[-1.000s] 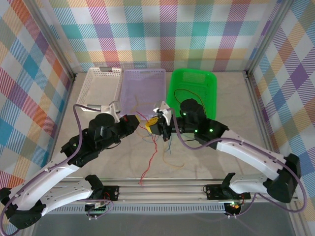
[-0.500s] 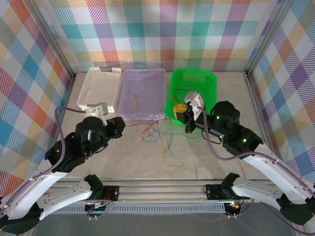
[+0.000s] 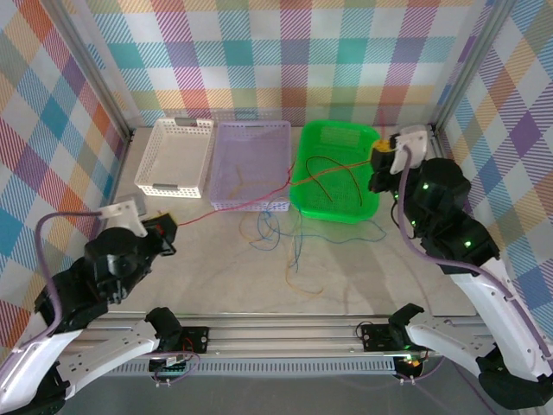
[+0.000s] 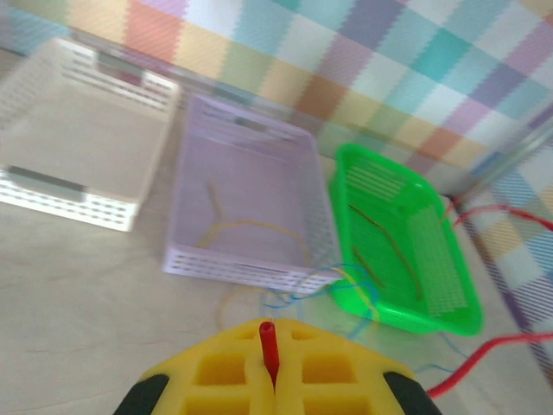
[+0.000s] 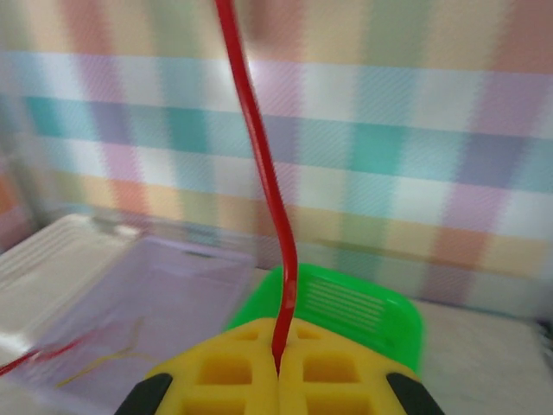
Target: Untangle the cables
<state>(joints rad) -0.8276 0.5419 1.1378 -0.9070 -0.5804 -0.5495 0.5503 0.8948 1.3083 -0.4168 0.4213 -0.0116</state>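
The left fingers (image 4: 216, 372) are clamped on one end of the red cable (image 5: 275, 199) and the right fingers (image 5: 233, 372) on its other end. It is stretched straight between them across the purple basket's (image 3: 251, 125) front corner and over the green basket (image 3: 337, 128). The blue, green and orange cables (image 3: 270, 232) are spread loose on the table (image 3: 199, 259) before the baskets.

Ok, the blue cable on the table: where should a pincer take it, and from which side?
The blue cable's left-hand loop, from straight above: it lies flat on bare table, apart from the green cable. The left pincer and right pincer are shut on the red cable.
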